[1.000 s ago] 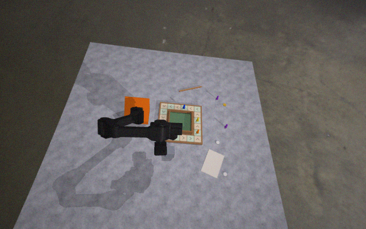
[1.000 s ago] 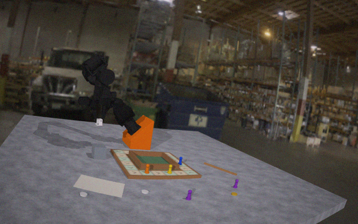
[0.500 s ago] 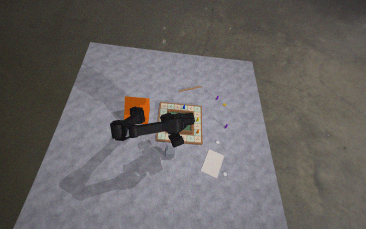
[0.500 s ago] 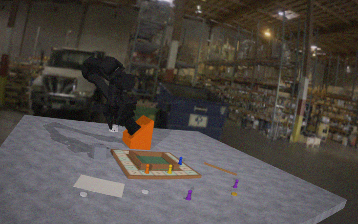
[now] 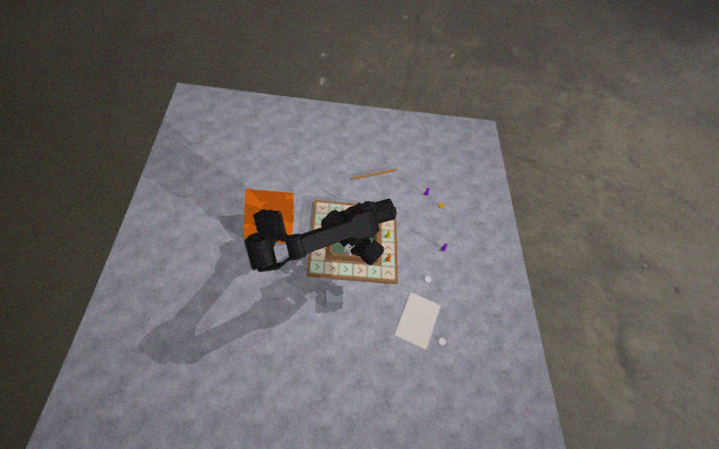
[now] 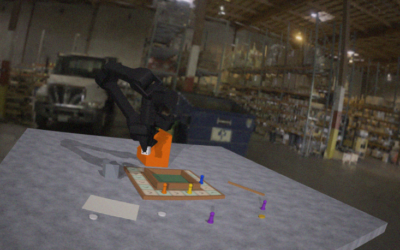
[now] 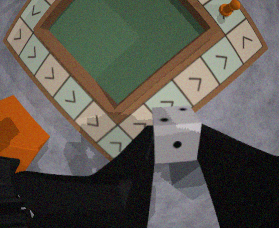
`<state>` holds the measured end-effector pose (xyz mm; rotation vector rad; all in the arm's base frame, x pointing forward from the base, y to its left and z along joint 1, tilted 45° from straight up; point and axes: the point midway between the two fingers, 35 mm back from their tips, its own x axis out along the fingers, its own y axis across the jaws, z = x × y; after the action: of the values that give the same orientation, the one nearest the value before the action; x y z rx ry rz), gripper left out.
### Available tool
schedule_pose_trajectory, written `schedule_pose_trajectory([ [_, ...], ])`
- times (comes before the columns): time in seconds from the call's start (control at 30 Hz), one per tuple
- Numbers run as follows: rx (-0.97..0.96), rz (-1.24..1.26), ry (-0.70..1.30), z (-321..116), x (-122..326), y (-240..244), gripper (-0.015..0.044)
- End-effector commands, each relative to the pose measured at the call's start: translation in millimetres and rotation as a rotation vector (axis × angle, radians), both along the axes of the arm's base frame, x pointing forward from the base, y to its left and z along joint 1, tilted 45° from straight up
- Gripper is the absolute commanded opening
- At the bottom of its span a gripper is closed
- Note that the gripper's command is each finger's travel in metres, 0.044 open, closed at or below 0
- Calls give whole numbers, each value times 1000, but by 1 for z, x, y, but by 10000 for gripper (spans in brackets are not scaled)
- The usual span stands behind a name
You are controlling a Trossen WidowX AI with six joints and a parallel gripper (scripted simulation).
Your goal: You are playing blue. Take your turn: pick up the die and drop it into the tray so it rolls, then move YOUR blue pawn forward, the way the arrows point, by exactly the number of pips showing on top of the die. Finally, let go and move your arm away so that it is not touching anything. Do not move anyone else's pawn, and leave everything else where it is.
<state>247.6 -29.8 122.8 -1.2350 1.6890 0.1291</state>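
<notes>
My gripper (image 6: 145, 150) (image 7: 172, 130) is shut on the white die (image 6: 146, 151) (image 7: 176, 145) (image 5: 348, 249) and holds it in the air. In the wrist view it hangs above the board's near corner, short of the green tray floor. The board (image 5: 352, 277) (image 6: 184, 197) (image 7: 259, 47) carries the wooden-walled tray with a green floor (image 6: 171, 178) (image 7: 112, 45). The blue pawn (image 6: 201, 179) stands on the board's right side in the exterior view; the arm hides it in the top view. The yellow pawn (image 5: 387, 234) (image 6: 190, 188) and orange pawn (image 5: 388, 258) (image 6: 164, 188) (image 7: 229, 8) stand upright on the track.
An orange block (image 5: 268, 199) (image 6: 160, 155) (image 7: 12, 130) and a grey block (image 5: 333, 298) (image 6: 111, 170) are near the board. Purple pawns (image 5: 426, 191) (image 6: 211, 217), a stick (image 5: 374, 174) (image 6: 245, 188), a yellow disc (image 5: 440, 205), white discs (image 5: 428, 278) and a pale card (image 5: 417, 321) (image 6: 111, 207) lie around.
</notes>
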Motion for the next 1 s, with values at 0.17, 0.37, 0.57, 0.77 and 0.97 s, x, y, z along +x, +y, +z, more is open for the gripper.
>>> schedule_pose_trajectory([
  [0.17, -18, 200, 188, -32, 16, 24, 0],
  [0.37, -36, 330, 318, -56, 23, 40, 0],
  [0.57, -54, 454, 445, -80, 26, 54, 0],
  [0.77, -51, 468, 461, -83, 26, 56, 0],
  [0.97, 130, 461, 466, -89, 19, 50, 0],
])
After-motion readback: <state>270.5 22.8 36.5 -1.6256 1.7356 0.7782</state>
